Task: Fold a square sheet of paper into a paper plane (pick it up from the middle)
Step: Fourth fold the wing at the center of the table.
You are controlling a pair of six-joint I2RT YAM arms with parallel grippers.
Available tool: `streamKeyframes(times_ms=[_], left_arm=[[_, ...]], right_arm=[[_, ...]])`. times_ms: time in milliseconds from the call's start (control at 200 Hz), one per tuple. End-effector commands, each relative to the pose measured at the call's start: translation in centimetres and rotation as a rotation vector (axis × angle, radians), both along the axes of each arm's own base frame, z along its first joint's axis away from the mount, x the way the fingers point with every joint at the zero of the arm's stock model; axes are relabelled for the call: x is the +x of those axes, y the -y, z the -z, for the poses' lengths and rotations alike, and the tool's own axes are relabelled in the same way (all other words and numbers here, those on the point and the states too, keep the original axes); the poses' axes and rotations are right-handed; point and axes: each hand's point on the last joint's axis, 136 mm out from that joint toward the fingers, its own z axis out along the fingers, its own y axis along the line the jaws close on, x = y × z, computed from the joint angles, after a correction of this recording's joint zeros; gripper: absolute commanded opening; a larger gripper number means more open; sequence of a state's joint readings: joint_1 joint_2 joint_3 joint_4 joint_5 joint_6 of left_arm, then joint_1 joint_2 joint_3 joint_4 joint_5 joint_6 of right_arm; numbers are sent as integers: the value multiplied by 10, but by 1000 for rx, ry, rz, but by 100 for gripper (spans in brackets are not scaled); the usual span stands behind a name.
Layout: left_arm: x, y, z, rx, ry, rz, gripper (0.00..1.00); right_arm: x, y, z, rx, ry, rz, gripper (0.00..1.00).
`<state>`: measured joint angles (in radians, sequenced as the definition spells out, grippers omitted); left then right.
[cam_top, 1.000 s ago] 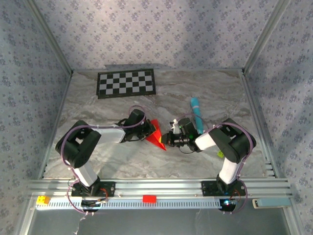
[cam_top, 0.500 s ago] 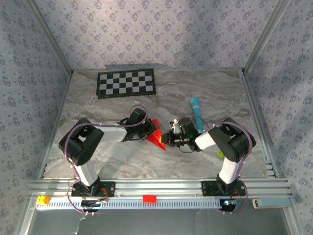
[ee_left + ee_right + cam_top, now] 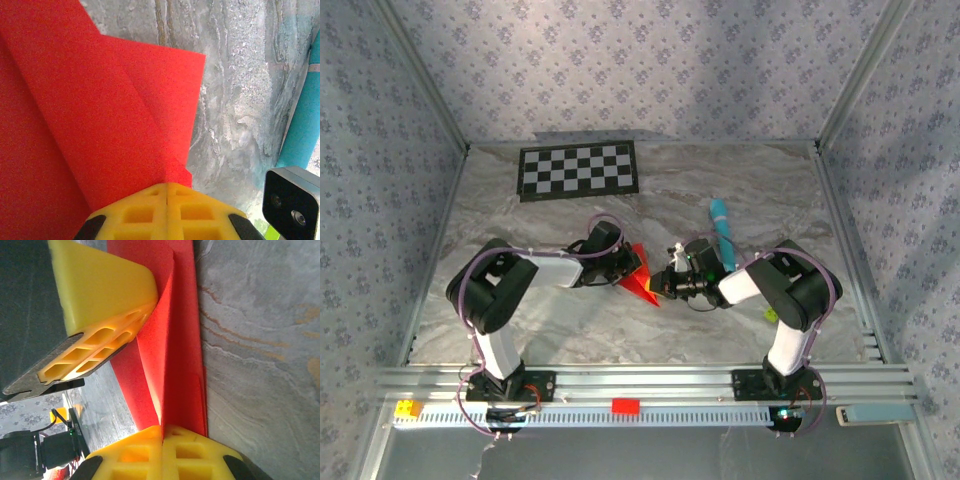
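Folded red paper at the middle of a grey marbled surface, tapering to a point toward the near edge. Pinched from both sides, with the left arm reaching in from the left and the right arm from the right, wrists close together over the sheet.

Left jaws clenched on the paper, yellow fingertips pressed together over the corner of a folded layer, a diagonal crease running away from them. Right jaws also clamped on the paper, yellow fingertips meeting on a fold raised off the surface, and a yellow left finger just beside that same fold.

Teal stick lying just beyond the right wrist. Black-and-white checkerboard flat at the far left. Small red block on the front rail.
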<state>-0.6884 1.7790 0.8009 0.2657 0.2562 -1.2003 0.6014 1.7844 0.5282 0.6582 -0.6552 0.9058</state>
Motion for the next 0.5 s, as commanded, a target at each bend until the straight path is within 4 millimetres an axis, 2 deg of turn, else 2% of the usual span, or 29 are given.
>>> streamKeyframes(times_ms=[0, 495], left_arm=[[3, 5, 0, -3, 9, 23, 0], [-3, 0, 19, 40, -38, 30, 0]], right_arm=[[-12, 17, 46, -145, -120, 50, 1], [-12, 14, 43, -133, -150, 51, 9]])
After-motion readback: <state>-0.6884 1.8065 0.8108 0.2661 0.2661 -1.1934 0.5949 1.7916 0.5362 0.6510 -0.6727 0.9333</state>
